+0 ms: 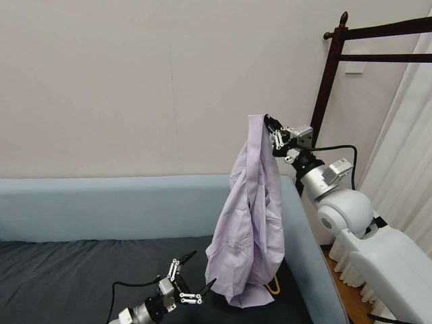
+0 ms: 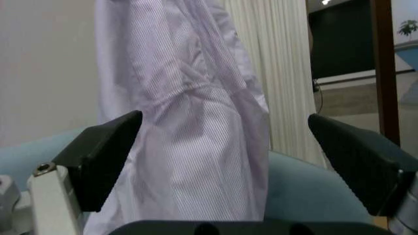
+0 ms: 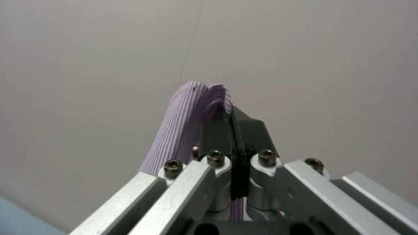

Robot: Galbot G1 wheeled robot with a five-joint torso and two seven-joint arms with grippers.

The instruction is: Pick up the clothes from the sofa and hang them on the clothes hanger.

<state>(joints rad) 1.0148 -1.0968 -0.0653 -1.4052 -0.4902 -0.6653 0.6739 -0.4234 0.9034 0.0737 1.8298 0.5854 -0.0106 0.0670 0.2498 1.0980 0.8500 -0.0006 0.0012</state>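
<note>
Right gripper (image 1: 270, 125) clamped on lilac striped shirt (image 1: 250, 223), dangling over sofa's (image 1: 101, 202) right end | left gripper (image 1: 202, 268) spread wide, low above seat | raise your grip so the hem clears the seat, then go for the yellow hanger behind the shirt.

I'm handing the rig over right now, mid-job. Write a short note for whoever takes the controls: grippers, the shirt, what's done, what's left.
Right gripper: shut on the top of the lilac shirt, held high above the right end of the sofa.
Left gripper: open and empty, low over the dark seat cushion, facing the shirt's lower part.
Shirt: hangs from the right gripper, with its hem down near the seat.
Yellow hanger: on the seat, behind the shirt; the shirt is not on it yet.
Done: shirt picked up off the sofa.
Left: put it on the yellow hanger.
</note>
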